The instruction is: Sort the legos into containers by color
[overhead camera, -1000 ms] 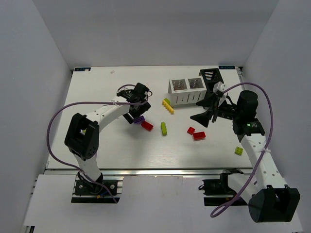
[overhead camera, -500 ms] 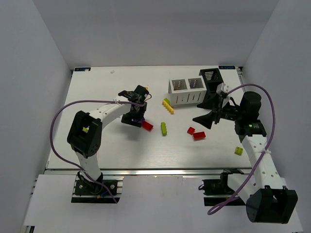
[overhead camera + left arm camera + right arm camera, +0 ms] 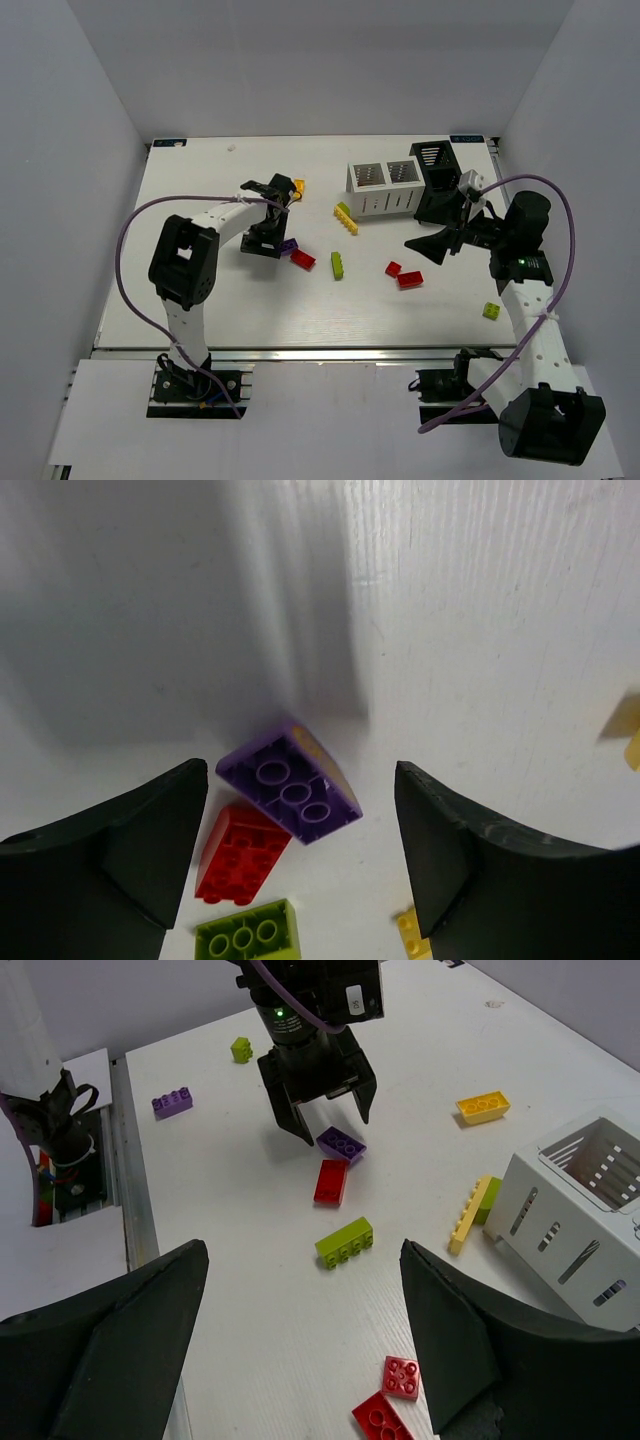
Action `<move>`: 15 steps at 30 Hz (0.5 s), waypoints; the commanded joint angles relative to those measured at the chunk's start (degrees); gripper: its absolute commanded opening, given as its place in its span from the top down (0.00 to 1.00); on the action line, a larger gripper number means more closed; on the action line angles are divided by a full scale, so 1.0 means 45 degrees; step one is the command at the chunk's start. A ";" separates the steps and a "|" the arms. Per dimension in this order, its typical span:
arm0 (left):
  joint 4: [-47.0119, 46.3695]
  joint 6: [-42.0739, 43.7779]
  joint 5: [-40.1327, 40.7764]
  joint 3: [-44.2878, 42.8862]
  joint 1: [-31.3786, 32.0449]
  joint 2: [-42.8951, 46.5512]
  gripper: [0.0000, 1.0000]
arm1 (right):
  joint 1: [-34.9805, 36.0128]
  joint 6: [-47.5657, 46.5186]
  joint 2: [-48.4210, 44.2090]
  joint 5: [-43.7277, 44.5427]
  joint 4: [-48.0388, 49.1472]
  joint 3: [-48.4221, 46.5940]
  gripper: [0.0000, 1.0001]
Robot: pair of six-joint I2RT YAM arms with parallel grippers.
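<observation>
My left gripper (image 3: 262,241) is open, low over the table. In its wrist view (image 3: 300,780) an upside-down purple brick (image 3: 292,785) lies between and just beyond the fingertips, untouched. It also shows in the top view (image 3: 288,245). A red brick (image 3: 303,259) lies against it and a lime green brick (image 3: 337,265) just past that. My right gripper (image 3: 437,243) is open and empty, hovering in front of the black bin (image 3: 437,180). Its wrist view (image 3: 300,1260) looks over the lime brick (image 3: 344,1241). The white two-compartment box (image 3: 385,187) stands left of the bin.
A long yellow brick (image 3: 346,218) lies by the white box's left corner, an orange-yellow brick (image 3: 297,186) behind the left gripper. Two red bricks (image 3: 402,275) lie below the right gripper, a lime one (image 3: 491,310) near the right edge. A second purple brick (image 3: 172,1101) lies far left.
My left gripper has shifted left and turned, leaving the purple brick uncovered on the table beside the red one. My right arm has drifted slightly to the right.
</observation>
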State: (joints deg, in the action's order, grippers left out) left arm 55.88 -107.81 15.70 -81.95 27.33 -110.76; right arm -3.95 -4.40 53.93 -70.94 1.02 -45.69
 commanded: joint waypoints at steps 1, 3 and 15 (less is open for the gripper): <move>0.0083 0.0168 0.0299 -0.0577 -0.0195 -0.0190 0.16 | -0.0294 0.0392 -0.0266 -0.0544 0.0731 0.0192 0.18; 0.0063 0.0246 0.0183 -0.0830 -0.0195 -0.0366 0.17 | -0.0373 0.0510 -0.0266 -0.0623 0.0887 0.0251 0.18; -0.0425 0.0286 -0.0423 -0.0617 -0.0195 -0.0699 0.18 | -0.0978 0.1427 -0.0266 -0.1091 0.1687 0.0524 0.18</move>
State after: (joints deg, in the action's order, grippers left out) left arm 54.87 -106.32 14.33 -84.82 26.46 -114.56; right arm -7.57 -0.27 53.60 -73.84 4.91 -44.01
